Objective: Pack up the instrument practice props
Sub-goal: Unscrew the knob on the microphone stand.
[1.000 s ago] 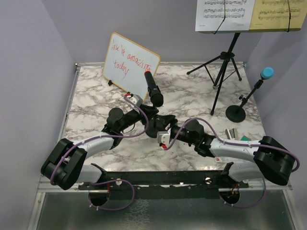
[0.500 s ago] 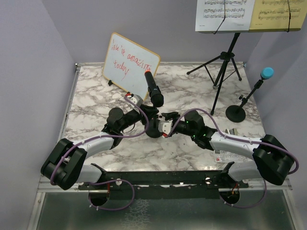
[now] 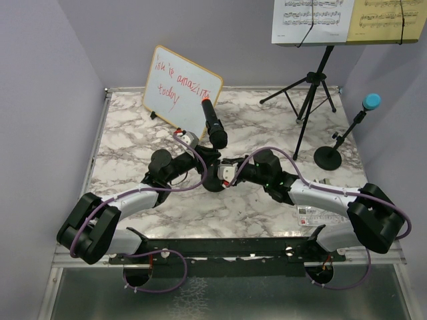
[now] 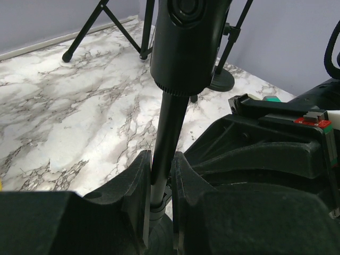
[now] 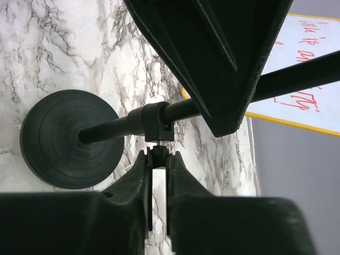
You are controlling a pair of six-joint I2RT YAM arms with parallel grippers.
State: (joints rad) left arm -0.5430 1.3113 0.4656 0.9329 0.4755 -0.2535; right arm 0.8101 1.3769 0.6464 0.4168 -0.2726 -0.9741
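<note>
- Currently the step in hand looks like taking apart the first prop. The black microphone (image 3: 214, 127) stands tilted on its mic holder (image 5: 69, 138) in the middle of the tabletop (image 3: 127, 147), just in front of the whiteboard (image 3: 180, 87).
- The left end effector (image 4: 162, 164) is pinching the holder's thin rod just below the microphone's body.
- The right end effector (image 5: 158, 162) has its fingers pressed onto the small knob under the rod's clamp collar, near the round base.
- Next move, as I judge it: loosen that knob while the left side steadies the rod, so the holder can fold or the microphone can come free. A slip could tip the base.
- Untouched are the blue microphone (image 3: 371, 101) on the second holder (image 3: 328, 158) at the right edge, and the sheet music (image 3: 312, 20) on the tripod music desk (image 3: 310, 100) at the far right.
- Containers: no box, bag or case shows in any view, so nothing is packed yet.
</note>
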